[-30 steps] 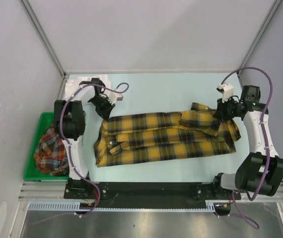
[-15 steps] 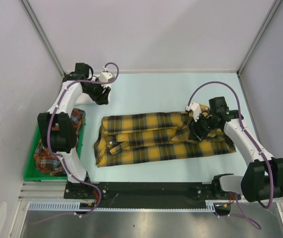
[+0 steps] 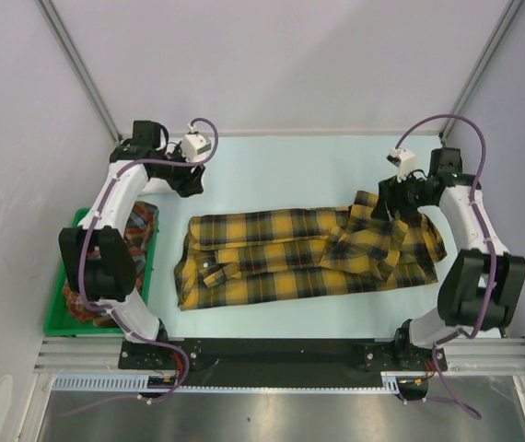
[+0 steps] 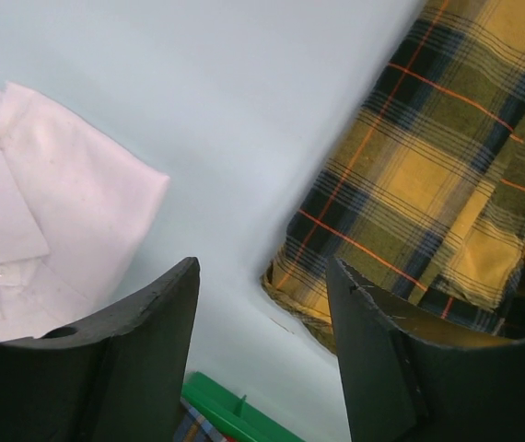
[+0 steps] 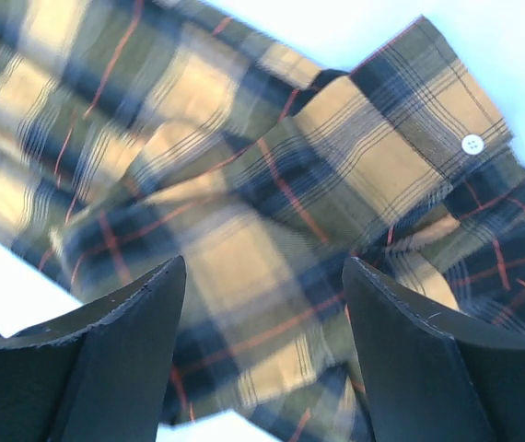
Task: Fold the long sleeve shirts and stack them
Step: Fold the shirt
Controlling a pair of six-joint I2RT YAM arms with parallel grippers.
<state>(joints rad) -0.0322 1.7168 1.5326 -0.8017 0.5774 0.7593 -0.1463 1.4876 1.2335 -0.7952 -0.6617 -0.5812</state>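
The yellow-and-black plaid long sleeve shirt (image 3: pixel 290 255) lies folded into a long band across the table's middle, with a cuffed sleeve (image 5: pixel 401 138) laid over its right end. My right gripper (image 3: pixel 393 204) hovers open above that end, nothing between its fingers (image 5: pixel 264 272). My left gripper (image 3: pixel 187 181) stands open over bare table (image 4: pixel 262 276) at the far left, between the plaid shirt's corner (image 4: pixel 428 184) and a folded white shirt (image 4: pixel 51 221). A red-orange plaid shirt (image 3: pixel 83 295) is bundled in the green bin.
The green bin (image 3: pixel 58 318) sits on the table's near-left corner; its rim (image 4: pixel 235 414) shows below my left fingers. Grey walls close in the far side and both flanks. The arm bases stand along the near edge.
Both grippers have opened. The right one let go of the sleeve over the shirt's right end and still hovers there. The left arm withdrew from the shirt's corner toward the far-left corner.
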